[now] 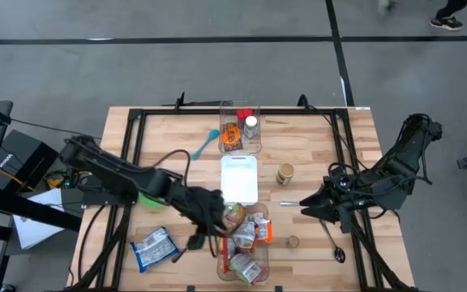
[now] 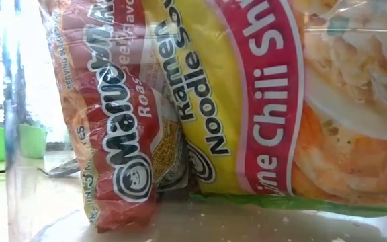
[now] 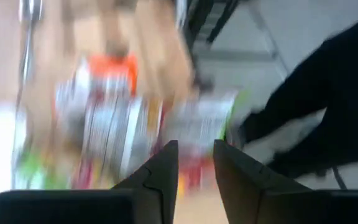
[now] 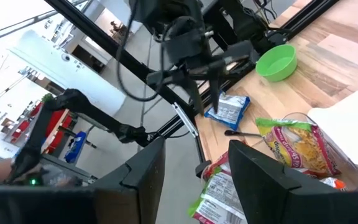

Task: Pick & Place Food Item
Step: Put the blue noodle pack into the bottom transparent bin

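Note:
A clear bin [image 1: 246,243] near the table's front edge holds several food packets, among them a red ramen packet [image 2: 119,134] and a yellow and red one [image 2: 261,101] that stand on their lower edges against each other. My left gripper [image 1: 215,217] hovers over the bin's left far corner, open, with nothing between its fingers [image 3: 194,158]. A blue and white packet [image 1: 154,247] lies flat on the table to the left of the bin. My right gripper [image 1: 306,207] waits open, raised, to the right of the bin.
A white board [image 1: 239,178] lies at the centre, with a second clear bin [image 1: 240,130] of jars behind it. A blue spatula [image 1: 205,144], a green bowl [image 1: 148,197], a small jar [image 1: 285,173] and a black spoon [image 1: 335,243] lie around.

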Controlling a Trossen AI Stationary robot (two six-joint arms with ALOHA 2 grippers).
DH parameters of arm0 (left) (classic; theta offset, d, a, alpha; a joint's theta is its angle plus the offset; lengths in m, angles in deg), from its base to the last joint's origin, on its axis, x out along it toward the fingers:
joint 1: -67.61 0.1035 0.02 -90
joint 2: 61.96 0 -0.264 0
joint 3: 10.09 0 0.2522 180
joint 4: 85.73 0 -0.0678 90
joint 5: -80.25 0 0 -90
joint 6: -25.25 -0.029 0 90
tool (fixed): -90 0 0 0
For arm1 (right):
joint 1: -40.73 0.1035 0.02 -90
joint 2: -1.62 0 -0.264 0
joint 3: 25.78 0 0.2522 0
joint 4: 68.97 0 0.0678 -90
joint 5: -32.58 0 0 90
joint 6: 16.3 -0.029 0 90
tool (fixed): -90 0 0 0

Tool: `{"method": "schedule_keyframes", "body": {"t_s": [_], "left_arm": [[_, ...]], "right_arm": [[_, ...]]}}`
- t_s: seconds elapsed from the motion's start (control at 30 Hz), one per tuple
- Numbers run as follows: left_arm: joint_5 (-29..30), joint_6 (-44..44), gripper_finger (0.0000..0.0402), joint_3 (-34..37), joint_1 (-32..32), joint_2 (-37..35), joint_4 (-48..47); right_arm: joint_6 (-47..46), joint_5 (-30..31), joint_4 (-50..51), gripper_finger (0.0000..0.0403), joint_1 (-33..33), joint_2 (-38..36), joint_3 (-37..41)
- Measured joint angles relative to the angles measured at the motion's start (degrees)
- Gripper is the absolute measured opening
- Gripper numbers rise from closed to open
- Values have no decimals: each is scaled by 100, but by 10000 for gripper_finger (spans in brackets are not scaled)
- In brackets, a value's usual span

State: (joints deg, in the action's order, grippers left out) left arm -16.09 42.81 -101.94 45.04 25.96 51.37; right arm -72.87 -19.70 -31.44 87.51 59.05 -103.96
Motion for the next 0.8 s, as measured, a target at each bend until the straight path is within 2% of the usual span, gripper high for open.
{"method": "schedule_keyframes", "body": {"t_s": [0.13, 0.27, 0.43, 0.7, 0.8], "left_arm": [[-26, 210, 118, 0, -118, -351, -1549], [-675, -219, 125, 151, -313, -510, -2489], [-1734, -577, 114, 1028, -466, -548, -2419], [-1916, -871, 105, 2596, -394, -572, -965], [-2019, -875, 106, 3106, -355, -572, -726]], "right_arm": [[4, 81, -10, 171, -9, 0, 0], [23, 226, -5, 171, -9, 0, 0], [22, 338, 26, 171, -9, 0, 0], [15, 634, 14, 171, -9, 0, 0], [-44, 710, 18, 171, -7, 0, 0]]}}
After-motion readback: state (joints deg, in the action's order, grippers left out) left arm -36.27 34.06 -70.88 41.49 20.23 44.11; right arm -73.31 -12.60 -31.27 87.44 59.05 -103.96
